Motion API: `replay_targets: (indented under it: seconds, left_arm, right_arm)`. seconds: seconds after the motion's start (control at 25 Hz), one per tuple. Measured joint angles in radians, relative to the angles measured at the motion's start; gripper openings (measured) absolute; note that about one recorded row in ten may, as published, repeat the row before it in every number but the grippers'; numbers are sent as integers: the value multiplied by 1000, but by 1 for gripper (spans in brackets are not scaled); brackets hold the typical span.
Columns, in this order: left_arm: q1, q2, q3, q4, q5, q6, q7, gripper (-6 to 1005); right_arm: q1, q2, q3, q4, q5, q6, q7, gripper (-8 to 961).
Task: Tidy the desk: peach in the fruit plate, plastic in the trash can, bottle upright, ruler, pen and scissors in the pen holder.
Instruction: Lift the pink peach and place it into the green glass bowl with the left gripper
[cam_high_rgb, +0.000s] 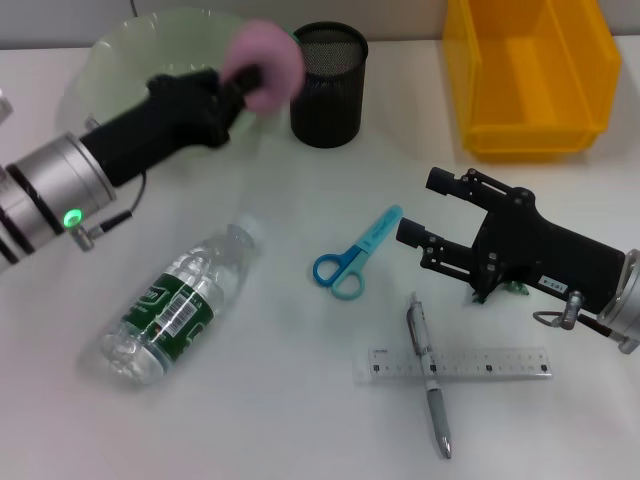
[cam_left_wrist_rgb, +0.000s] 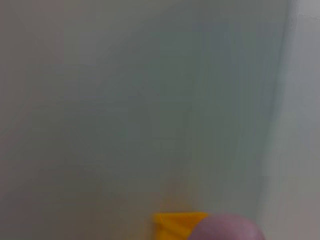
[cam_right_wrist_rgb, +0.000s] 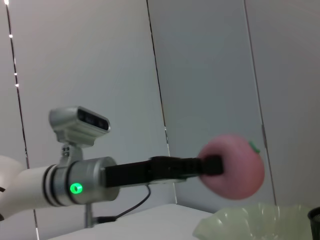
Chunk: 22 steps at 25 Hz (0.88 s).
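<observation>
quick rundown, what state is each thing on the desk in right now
peach: held in the air by the left gripper, above the fruit plate
bottle: lying on its side, cap on
scissors: flat on the desk, blades closed
pen: lying across the ruler
pen holder: upright, nothing sticking out
yellow bin: upright, looks empty
right gripper: open, over the desk, holding nothing

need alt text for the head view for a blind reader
The left end effector holds a pink peach above the pale green fruit plate at the desk's far left. A bottle lies on its side; scissors, a pen crossing a ruler, a mesh pen holder and a yellow bin are there, and the right end effector hangs open near the scissors.
</observation>
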Motion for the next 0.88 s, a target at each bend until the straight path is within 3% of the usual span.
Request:
replay_targets:
  seconds: [0.32, 0.52, 0.88]
  left_arm:
    - [-85, -1, -2, -56, -212, -390, 100, 51]
    - [-114, -2, -2, -67, -257, -526, 127, 87]
    - [-122, -1, -4, -80, -296, -555, 149, 150]
  right_arm:
    - [-12, 0, 7, 7, 0, 2, -1, 744]
    - [-20, 0, 20, 8, 0, 2, -1, 744]
    - [-22, 1, 30, 10, 0, 10, -1, 743]
